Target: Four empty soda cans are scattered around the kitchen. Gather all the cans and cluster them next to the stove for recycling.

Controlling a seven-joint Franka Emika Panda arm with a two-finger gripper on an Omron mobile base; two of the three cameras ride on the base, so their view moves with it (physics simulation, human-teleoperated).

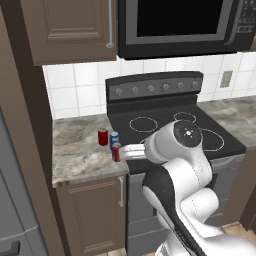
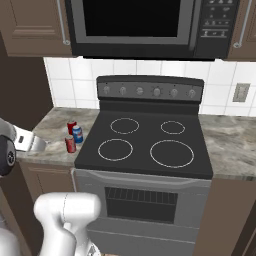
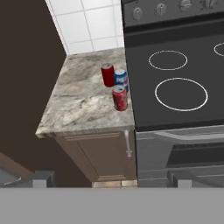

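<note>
Three soda cans stand close together on the granite counter [image 3: 83,105], right beside the left edge of the stove [image 3: 144,100]. At the back is a red can [image 3: 107,75], next to it a blue can with a white band [image 3: 121,78], and in front another red can [image 3: 119,98]. The left base view shows the same red can [image 1: 103,136], blue can [image 1: 114,139] and front can [image 1: 116,151]; the right base view shows them too [image 2: 71,127], [image 2: 77,134], [image 2: 70,144]. My gripper [image 3: 109,180] hangs open and empty, back from the cans and above the counter's front.
A black microwave [image 1: 180,25] hangs over the stove [image 2: 142,132]. Brown wall cabinets [image 1: 70,27] flank it, and a tall dark panel [image 3: 26,65] closes the counter's left end. More granite counter [image 2: 230,140] runs to the stove's right. Below are a cabinet door [image 3: 100,153] and the oven door [image 2: 145,200].
</note>
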